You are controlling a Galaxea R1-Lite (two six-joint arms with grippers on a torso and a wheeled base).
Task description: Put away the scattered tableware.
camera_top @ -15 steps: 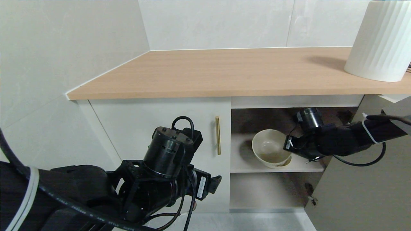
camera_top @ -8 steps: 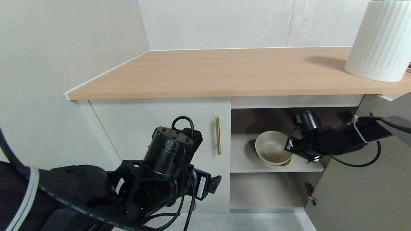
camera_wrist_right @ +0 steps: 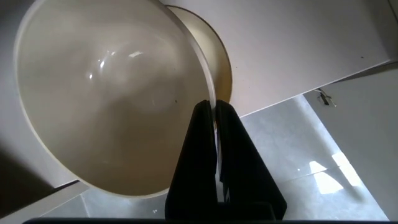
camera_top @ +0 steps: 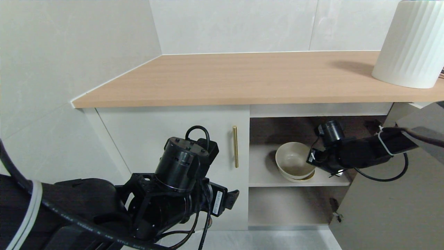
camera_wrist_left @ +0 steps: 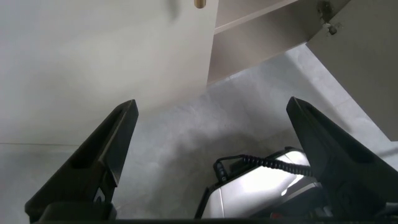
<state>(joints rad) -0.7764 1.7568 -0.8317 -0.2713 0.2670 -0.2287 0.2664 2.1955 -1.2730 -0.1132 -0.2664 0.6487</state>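
The right end effector [camera_wrist_right: 214, 109] pinches the rim of a cream bowl [camera_wrist_right: 112, 93], tilted over a second bowl [camera_wrist_right: 217, 59] on the open cabinet's upper shelf [camera_top: 263, 175]. The left end effector [camera_wrist_left: 212, 106] hangs wide open, low before the closed cabinet door [camera_top: 138, 132], above the floor [camera_wrist_left: 249, 130]

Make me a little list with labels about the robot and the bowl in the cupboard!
Held thing: bowl, cream, tilted
Held by: right gripper, pinching the bowl's rim
Where: upper shelf of the cupboard
Underneath: second dish, right below the bowl; whether they touch cannot be told
Right door: open
Left door: closed
Left gripper: open, empty, low in front of the left door
On the worktop: white ribbed container
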